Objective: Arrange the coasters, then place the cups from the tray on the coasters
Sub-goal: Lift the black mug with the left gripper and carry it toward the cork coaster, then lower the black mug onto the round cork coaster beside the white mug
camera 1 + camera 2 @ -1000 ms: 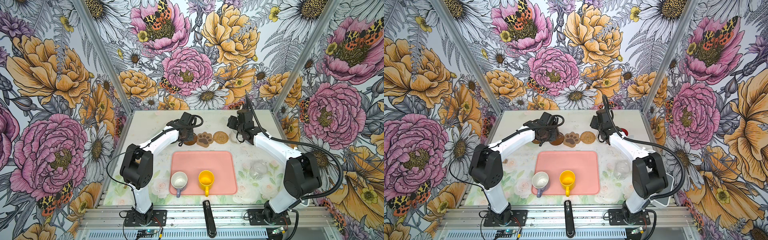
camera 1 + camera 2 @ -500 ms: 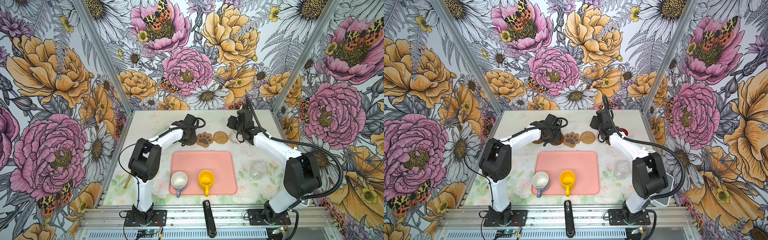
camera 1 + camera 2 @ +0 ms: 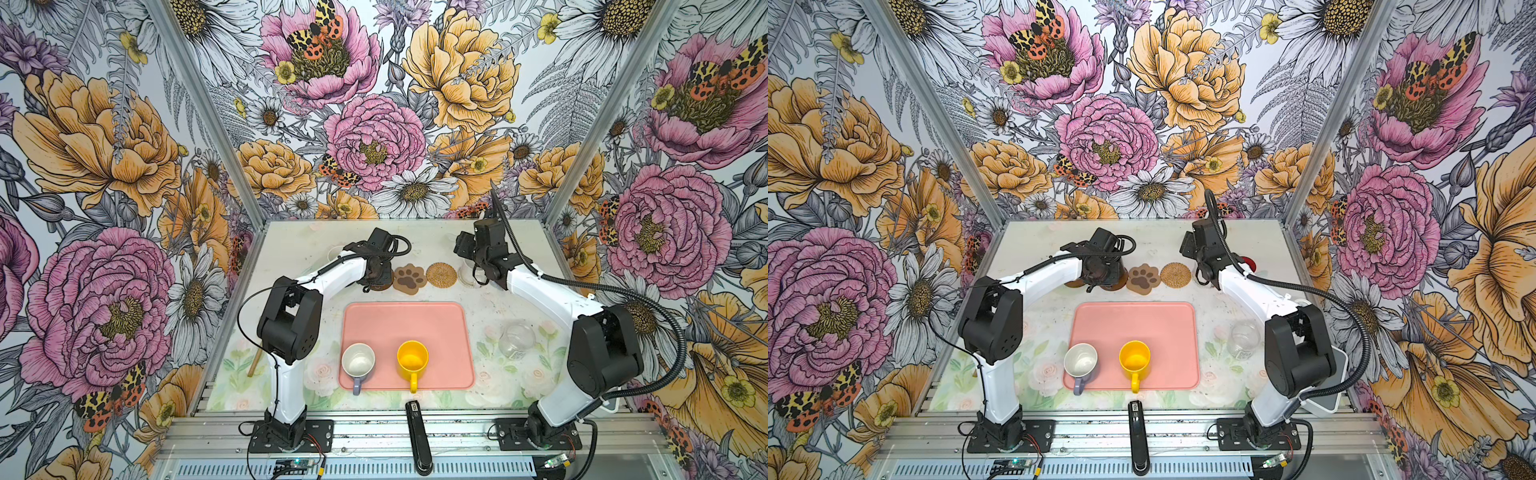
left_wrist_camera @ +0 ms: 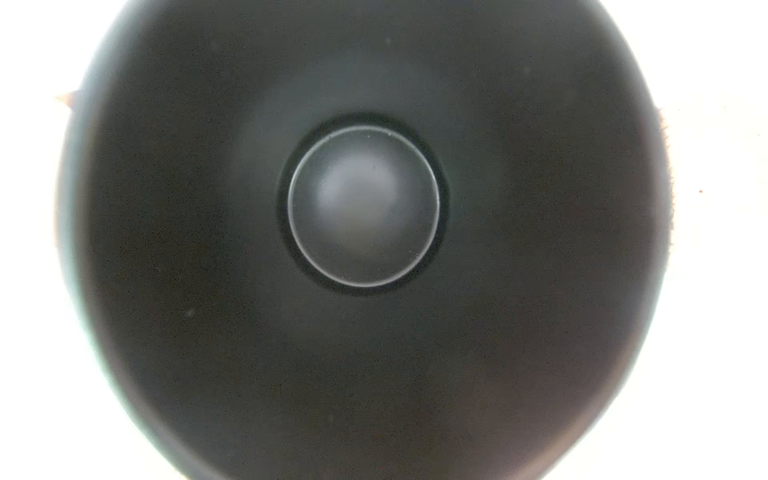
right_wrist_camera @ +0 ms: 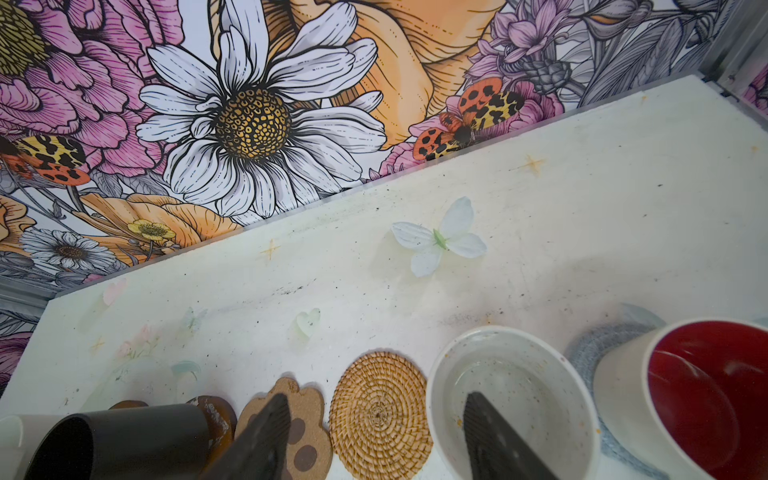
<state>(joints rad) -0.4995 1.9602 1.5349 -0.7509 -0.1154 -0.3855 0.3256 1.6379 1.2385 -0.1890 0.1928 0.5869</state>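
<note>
Placement of the black cup (image 4: pixel 363 208) looks like the step in hand: the left gripper (image 3: pixel 376 275) hangs right over it at the back of the desk (image 5: pixel 582 208), and its wrist view looks straight down into the cup. The cup is at a brown coaster (image 5: pixel 214 419), but I cannot tell whether it is fully down. The left fingers are hidden, so I cannot tell whether they pinch it or not. The right gripper (image 5: pixel 378 397) has its fingers (image 5: pixel 266 432) spread, 1 above the speckled cup (image 5: pixel 519 374) and 1 over the paw coaster (image 3: pixel 409 278), gripping nothing. Beside it the red-lined cup (image 5: pixel 698 395) stands on the blue coaster (image 5: pixel 590 353). The paw coaster and the gold coaster (image 3: pixel 441 274) lie bare. The lavender cup (image 3: pixel 358 362) and the yellow cup (image 3: pixel 412 358) wait upright at the near edge of the tray (image 3: pixel 405 320). Next, I judge, the left arm must let go and lift clear without tipping its cup, then each arm must reach back to the tray for 1 of those 2.
</note>
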